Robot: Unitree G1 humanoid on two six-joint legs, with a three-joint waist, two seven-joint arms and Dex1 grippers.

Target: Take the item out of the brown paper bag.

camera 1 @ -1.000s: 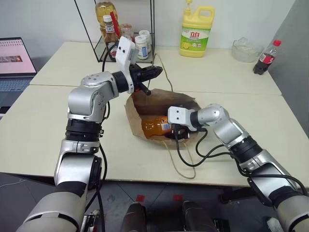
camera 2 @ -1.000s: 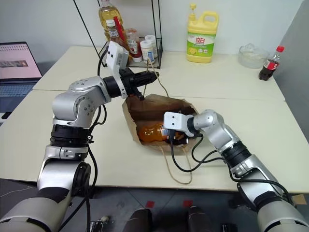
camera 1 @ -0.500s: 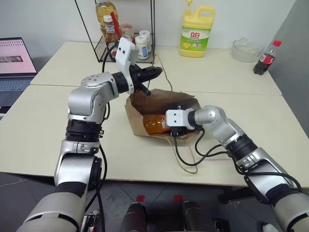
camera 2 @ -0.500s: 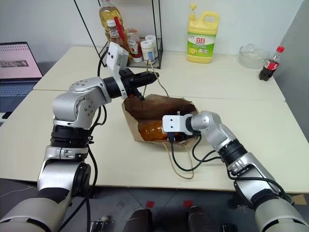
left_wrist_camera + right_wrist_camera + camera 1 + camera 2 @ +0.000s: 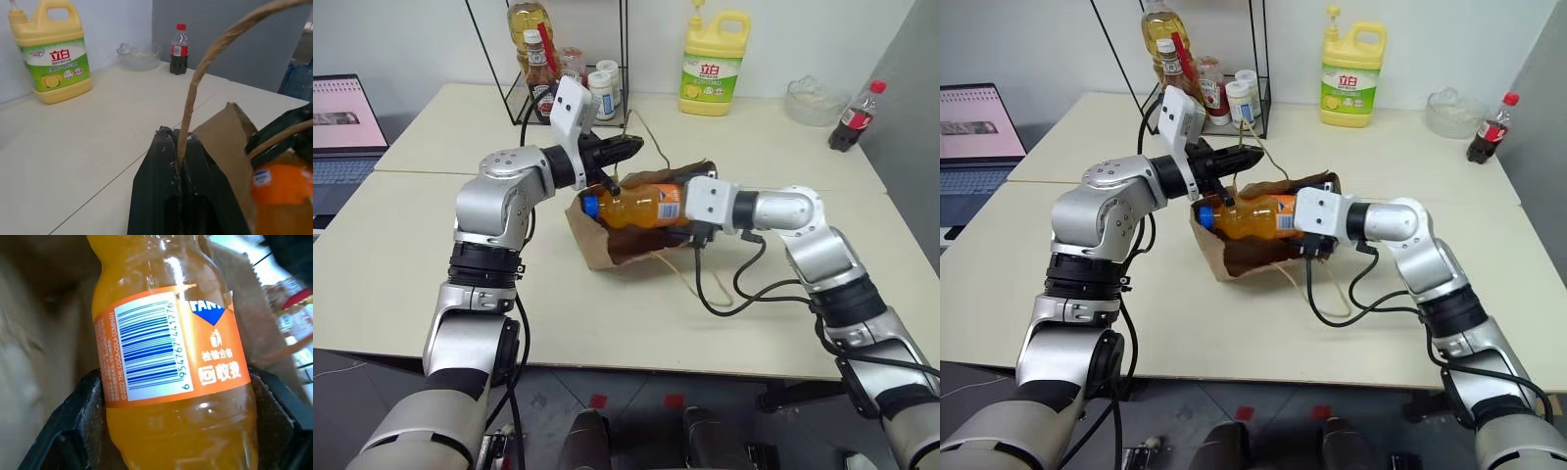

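The step in hand was the withdrawal itself: the right hand (image 5: 677,208) was clamped across the body of the orange drink bottle (image 5: 641,205), its two black fingers (image 5: 83,406) pressed against either side of the bottle just below the label, and the bottle hung lying sideways above the mouth of the brown paper bag (image 5: 607,240), blue cap pointing away from the hand. The left hand (image 5: 628,148) was fully closed on one twine handle (image 5: 200,78) just above the bag's back edge, holding it up so that the mouth gaped. The bottle looked all but free, though its underside sat close over the bag's upper flap and I could not tell whether the two touched. By my judgement the next move called for carrying the bottle clear of the bag's rim and of the loop that trailed from the bag's front, then setting it down on open bench. The best room appeared to be on the bare bench (image 5: 773,323) in front of the bag and out to the right-arm side of it; behind the bag stood the wire rack of sauce bottles (image 5: 558,59) and, further along, the yellow detergent jug (image 5: 711,65), so that way was tighter. The bench's front edge ran well clear of the bag, which left ample room for a put-down there.
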